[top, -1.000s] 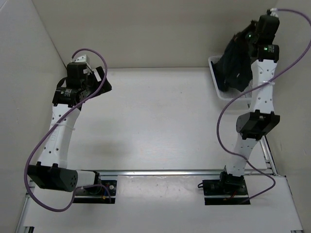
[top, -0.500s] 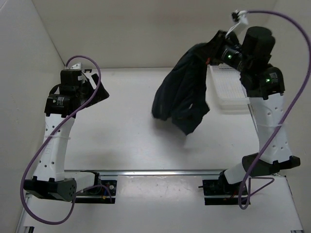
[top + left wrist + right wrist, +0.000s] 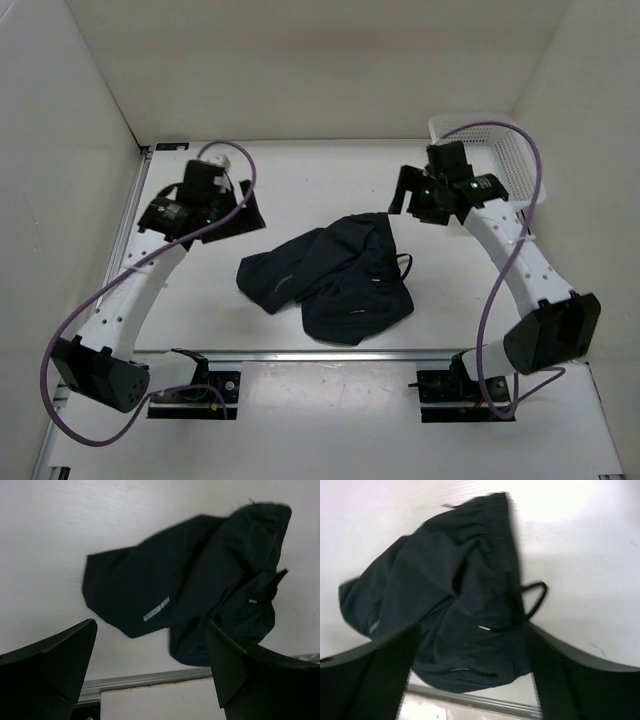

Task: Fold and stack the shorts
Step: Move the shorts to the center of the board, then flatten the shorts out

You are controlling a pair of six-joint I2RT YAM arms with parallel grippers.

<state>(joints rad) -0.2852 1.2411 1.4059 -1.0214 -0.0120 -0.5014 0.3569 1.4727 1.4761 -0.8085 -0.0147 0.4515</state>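
Observation:
The shorts (image 3: 330, 275) lie crumpled in a dark navy heap on the white table, near its front middle. A black drawstring loop (image 3: 405, 265) sticks out on their right side. My right gripper (image 3: 415, 198) hovers open just behind and right of the heap, with nothing between its fingers. In the right wrist view the shorts (image 3: 450, 595) fill the space below the open right gripper (image 3: 471, 626). My left gripper (image 3: 243, 212) is open to the left of the heap, apart from it. The left wrist view shows the shorts (image 3: 190, 580) beyond the spread left gripper (image 3: 150, 625).
A white mesh basket (image 3: 470, 126) stands at the back right corner, behind the right arm. A metal rail (image 3: 300, 355) runs along the table's near edge, close to the shorts' front hem. White walls close in the table on the left, back and right.
The right arm swung the shorts out of the basket, left and down, then opened and dropped them on the table. The left arm moved in toward the middle, still open.

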